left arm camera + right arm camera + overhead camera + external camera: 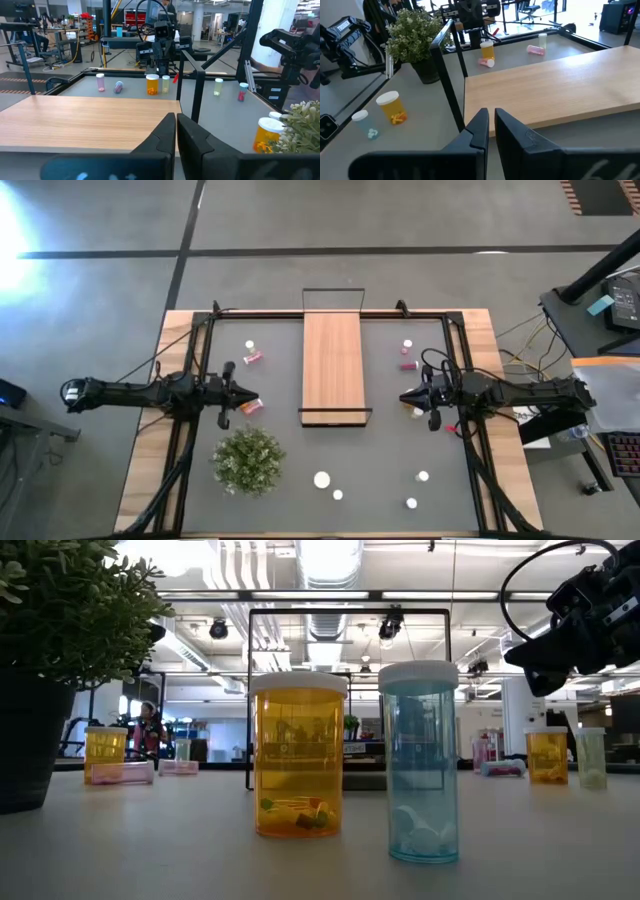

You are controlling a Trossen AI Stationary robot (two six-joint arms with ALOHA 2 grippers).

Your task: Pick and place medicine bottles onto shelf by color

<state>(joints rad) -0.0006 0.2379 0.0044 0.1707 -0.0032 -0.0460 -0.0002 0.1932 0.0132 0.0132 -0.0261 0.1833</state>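
Low view, white-capped orange bottle [298, 758] beside pale blue bottle [419, 762], bare light-wood shelf [332, 366], both claws closed, empty

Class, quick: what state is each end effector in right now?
Left end effector: closed, holding nothing.
Right end effector: closed, holding nothing.

The room is a large open workshop with a grey concrete floor [100, 220] crossed by dark lines. White ducts and pipes [330, 565] run along the ceiling among spot lamps — desks [60, 42] and equipment stand farther back, brightly lit.
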